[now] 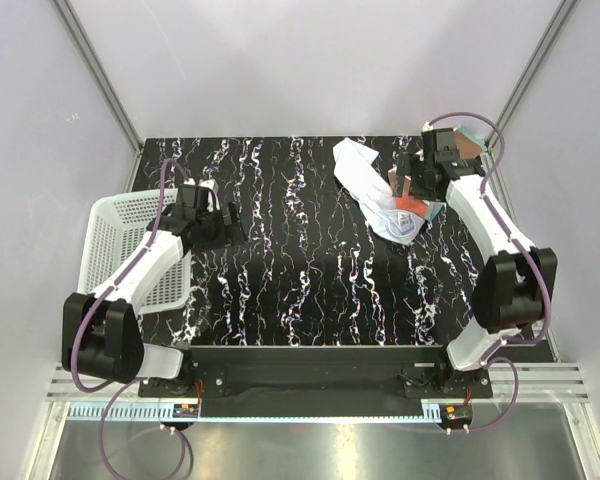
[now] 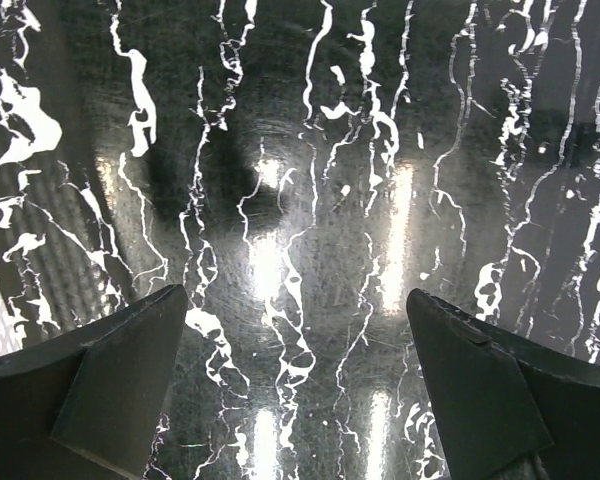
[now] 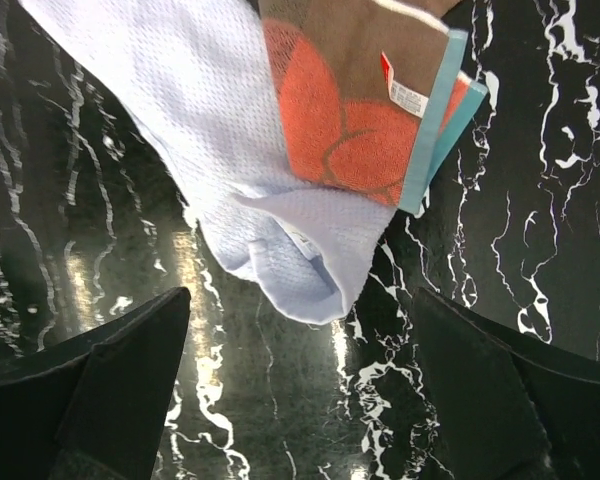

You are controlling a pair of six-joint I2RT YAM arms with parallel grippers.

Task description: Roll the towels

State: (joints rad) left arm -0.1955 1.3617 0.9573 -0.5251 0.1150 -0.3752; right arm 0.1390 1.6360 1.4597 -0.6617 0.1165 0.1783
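The pale blue-white towel (image 1: 363, 183) lies crumpled on the black marbled table at the back right; it also shows in the right wrist view (image 3: 170, 110). The rust-brown towel (image 3: 345, 80), with a red-orange patch and a teal edge, lies partly on top of it; in the top view (image 1: 412, 204) my right arm hides part of it. My right gripper (image 1: 404, 182) is open and empty, hovering just short of the pale towel's folded end (image 3: 300, 370). My left gripper (image 1: 226, 222) is open and empty over bare table (image 2: 295, 380), far from both towels.
A white perforated basket (image 1: 108, 250) stands at the table's left edge, beside my left arm. Grey walls with metal frame posts (image 1: 100, 70) close the back and sides.
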